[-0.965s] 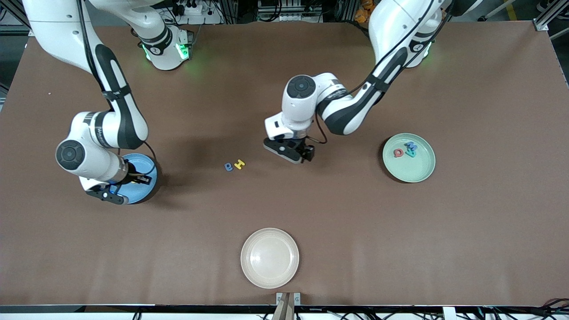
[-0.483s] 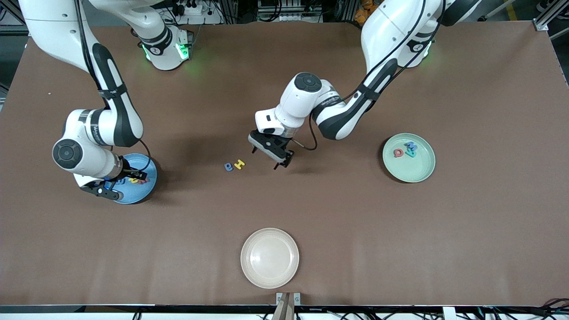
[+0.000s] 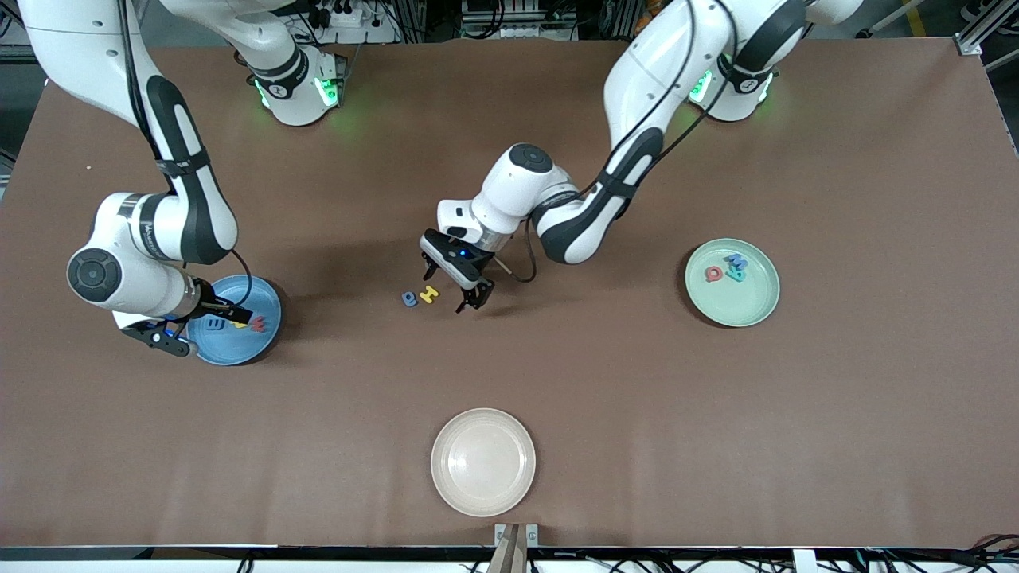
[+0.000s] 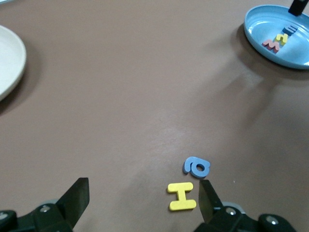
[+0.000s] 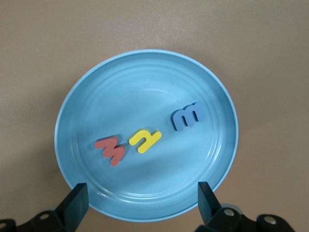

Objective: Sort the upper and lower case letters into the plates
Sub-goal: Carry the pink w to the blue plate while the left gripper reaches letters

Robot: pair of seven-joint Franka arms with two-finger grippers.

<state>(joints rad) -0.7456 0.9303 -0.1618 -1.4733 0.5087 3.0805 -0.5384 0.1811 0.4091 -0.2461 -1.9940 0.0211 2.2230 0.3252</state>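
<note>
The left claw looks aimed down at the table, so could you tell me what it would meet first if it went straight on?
Probably bare table. The left claw is open and the yellow H lies just inside one finger, so that finger might graze it; depth is unclear. The blue letter lies beside the H.

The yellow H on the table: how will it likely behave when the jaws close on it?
The yellow H lies flat and thin on the table, so it probably offers little edge and may slide when nudged. It looks light. The blue letter close beside it could get bumped by the open left gripper.
</note>
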